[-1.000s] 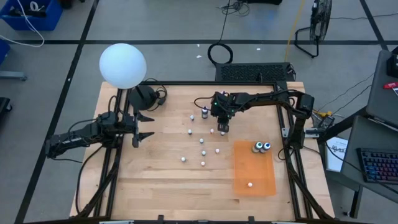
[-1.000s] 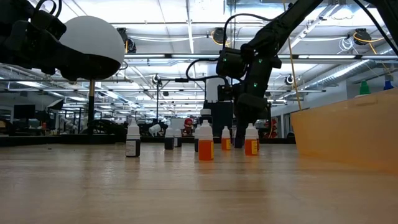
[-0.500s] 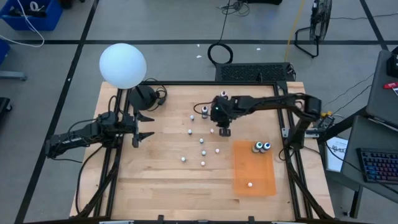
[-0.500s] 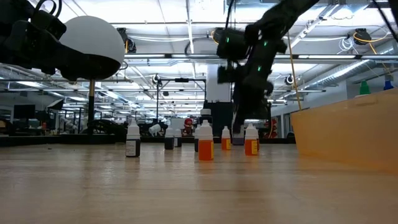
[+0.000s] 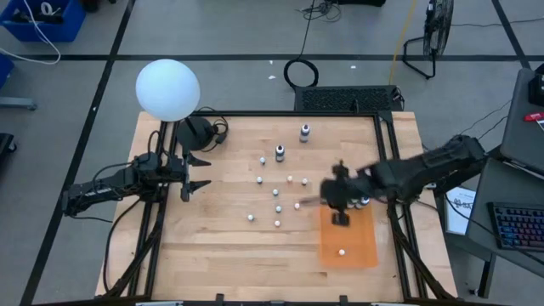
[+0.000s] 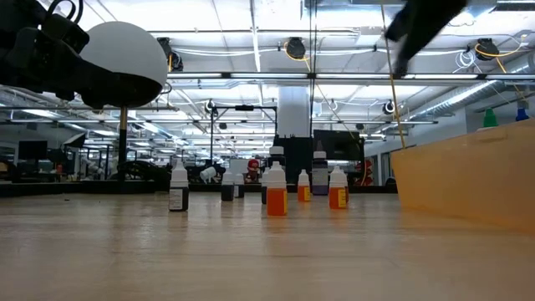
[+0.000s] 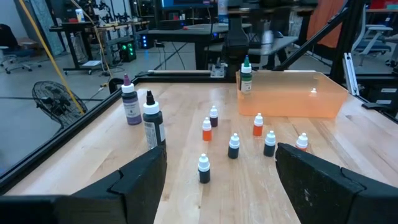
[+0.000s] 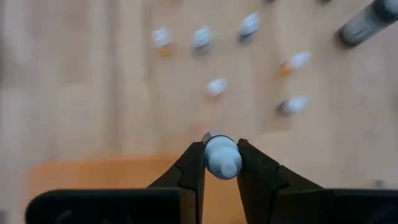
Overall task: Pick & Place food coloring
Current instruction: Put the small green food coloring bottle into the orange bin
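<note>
The right gripper (image 5: 341, 218) hangs over the far-left part of the orange tray (image 5: 361, 248) on the right side of the wooden table (image 5: 212, 246). Its jaws pinch a small bottle with a pale blue-white cap (image 8: 222, 157); the right wrist view shows the cap squeezed between the two dark fingers (image 8: 191, 163), above the tray's edge and the bare wood beyond it.

The left gripper (image 5: 197, 173) waits above the table's left side, well away from the bottles, with its jaws spread wide; the left wrist view shows the two fingers (image 7: 140, 177) far apart.

Most of the food coloring stands loose on the middle of the table: a cluster of small bottles (image 5: 277, 207) with white tops, some with orange bodies and some dark. Two taller ones stand farther back, a dark bottle (image 5: 280, 154) with a black top and a purple-topped bottle (image 5: 304, 132) beyond it. One small white-topped bottle (image 5: 342, 252) already stands inside the tray, near its front. The left wrist view shows a green-topped bottle (image 7: 246, 74) at the tray's far end.

A white globe lamp (image 5: 167, 89) stands at the table's back left corner.
</note>
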Controlling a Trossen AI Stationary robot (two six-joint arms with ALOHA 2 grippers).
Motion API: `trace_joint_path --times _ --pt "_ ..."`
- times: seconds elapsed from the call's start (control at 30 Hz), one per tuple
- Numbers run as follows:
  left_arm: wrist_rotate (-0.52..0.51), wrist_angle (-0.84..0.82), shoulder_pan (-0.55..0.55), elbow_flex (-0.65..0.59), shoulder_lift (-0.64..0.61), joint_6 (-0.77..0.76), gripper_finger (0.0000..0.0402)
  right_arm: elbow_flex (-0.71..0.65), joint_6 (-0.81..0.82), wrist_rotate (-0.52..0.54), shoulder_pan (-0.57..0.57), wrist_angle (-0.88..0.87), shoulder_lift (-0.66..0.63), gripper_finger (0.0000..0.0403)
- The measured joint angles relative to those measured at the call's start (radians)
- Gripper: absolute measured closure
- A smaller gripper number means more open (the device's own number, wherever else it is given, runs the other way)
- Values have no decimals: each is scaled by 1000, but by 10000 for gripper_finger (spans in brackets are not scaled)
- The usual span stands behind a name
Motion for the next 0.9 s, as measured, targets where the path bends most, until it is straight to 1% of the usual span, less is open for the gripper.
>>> trace_joint_path --times 0.13,0.2,0.3,0.4,0.53,0.63,0.7,0.9 --pt "0 0 0 0 0 0 103 -1 205 72 186 -106 -23 347" --pt "0 0 0 0 0 0 103 -17 291 101 263 -129 -23 347" --pt "0 0 0 0 0 0 103 -71 423 102 353 -109 -22 347" --pt "0 0 0 0 0 0 103 -152 540 101 416 -77 -22 347" --pt "0 0 0 0 0 0 103 -261 658 100 451 -67 -22 347" --pt "0 0 0 0 0 0 103 -322 707 96 454 -66 -22 347" --pt "0 0 0 0 0 0 103 -353 718 95 454 -50 -22 347" --pt "0 0 0 0 0 0 103 -435 699 97 440 79 -22 347"
